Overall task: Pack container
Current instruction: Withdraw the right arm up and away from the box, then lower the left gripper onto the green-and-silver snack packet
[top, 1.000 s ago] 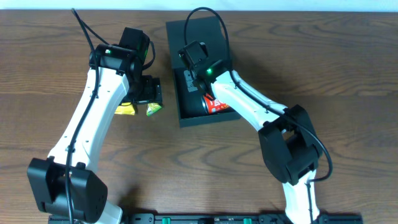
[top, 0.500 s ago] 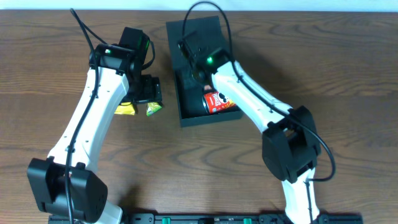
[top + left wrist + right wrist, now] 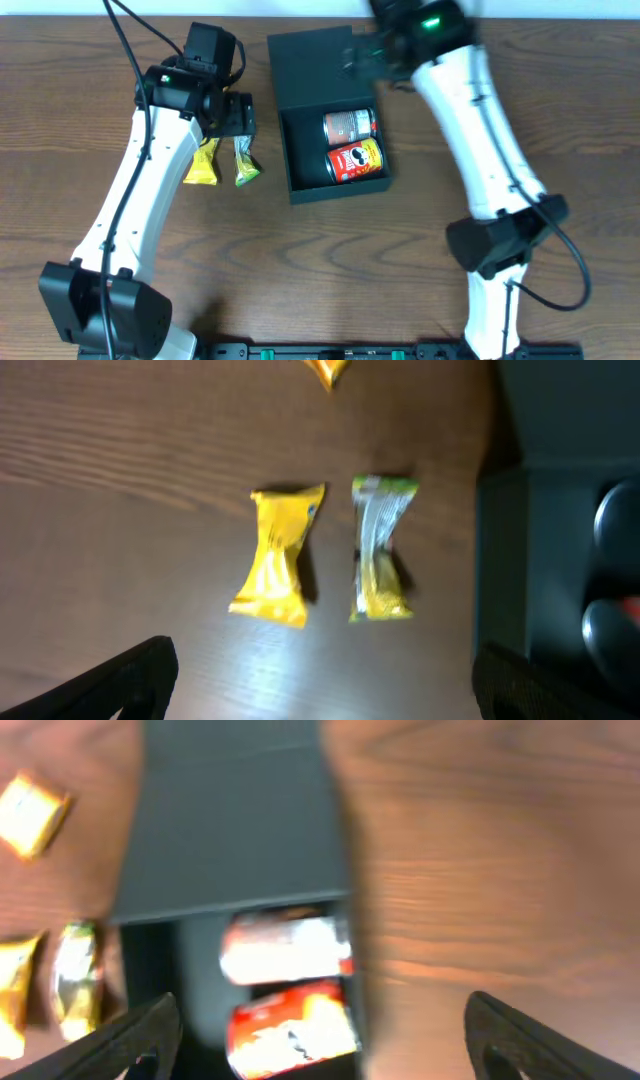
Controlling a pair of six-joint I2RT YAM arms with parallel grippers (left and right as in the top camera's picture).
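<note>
The dark container (image 3: 306, 191) lies open at the table's middle, its flap lid (image 3: 310, 70) folded back flat. Two snack cans lie inside, a paler one (image 3: 349, 125) behind a red one (image 3: 355, 160). My right gripper (image 3: 362, 58) is a blur high above the lid. In its wrist view it is open (image 3: 325, 1040) and empty, and both cans (image 3: 285, 948) (image 3: 295, 1025) lie below it. My left gripper (image 3: 238, 115) hangs left of the container. It is wide open (image 3: 325, 690) over a yellow packet (image 3: 277, 555) and a green packet (image 3: 380, 550).
The yellow packet (image 3: 203, 165) and the green packet (image 3: 245, 163) lie on the wooden table just left of the container. A small gold-orange sweet (image 3: 30, 815) lies farther back left. The container wall (image 3: 520, 560) fills the right of the left wrist view.
My right gripper has opened, leaving a second can in the container, and has swung up and back over the lid. The left arm has shifted slightly toward the back.
</note>
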